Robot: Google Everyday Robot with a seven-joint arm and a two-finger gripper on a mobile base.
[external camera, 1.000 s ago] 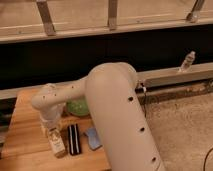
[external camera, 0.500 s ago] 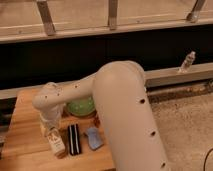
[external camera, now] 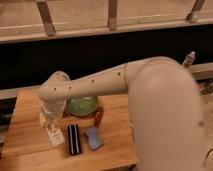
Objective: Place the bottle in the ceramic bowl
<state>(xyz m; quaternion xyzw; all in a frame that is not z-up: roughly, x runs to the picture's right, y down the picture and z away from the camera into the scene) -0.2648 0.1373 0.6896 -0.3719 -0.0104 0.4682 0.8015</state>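
- The bottle is held above the wooden table, just left of the black bar.
- The gripper is directly over its upper end and grips the bottle.
- The ceramic bowl stands behind, near the bottle.
- A blue object lies right of the bar.

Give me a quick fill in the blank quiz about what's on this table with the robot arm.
1. The ceramic bowl is glazed ____.
2. The bottle is held above the table, not yet in the ____.
3. The gripper is just above the ____.
4. Between the bottle and the blue item lies a bar coloured ____.
Missing words: green; bowl; bottle; black.
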